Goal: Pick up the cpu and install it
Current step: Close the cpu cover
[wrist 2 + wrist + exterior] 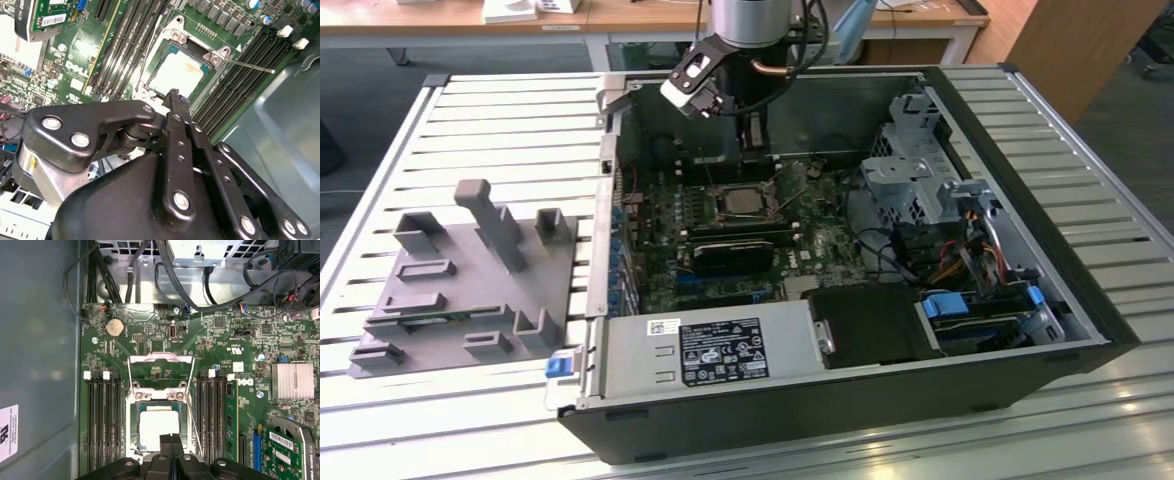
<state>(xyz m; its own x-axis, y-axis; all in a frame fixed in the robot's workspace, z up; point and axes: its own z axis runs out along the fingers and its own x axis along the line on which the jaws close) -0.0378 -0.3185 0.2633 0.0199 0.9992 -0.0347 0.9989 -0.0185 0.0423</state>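
Bright even light; glare whitens the slatted table (1121, 400), the computer case (854, 405) interior sits in shade, the cpu (159, 426) top washes pale

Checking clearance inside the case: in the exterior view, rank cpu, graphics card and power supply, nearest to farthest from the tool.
1. cpu, in its socket under the tool.
2. graphics card, mid-board.
3. power supply, at the case's near wall.

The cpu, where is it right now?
In the first wrist view the cpu lies in its socket on the green motherboard, between the black memory slots, close to the gripper.
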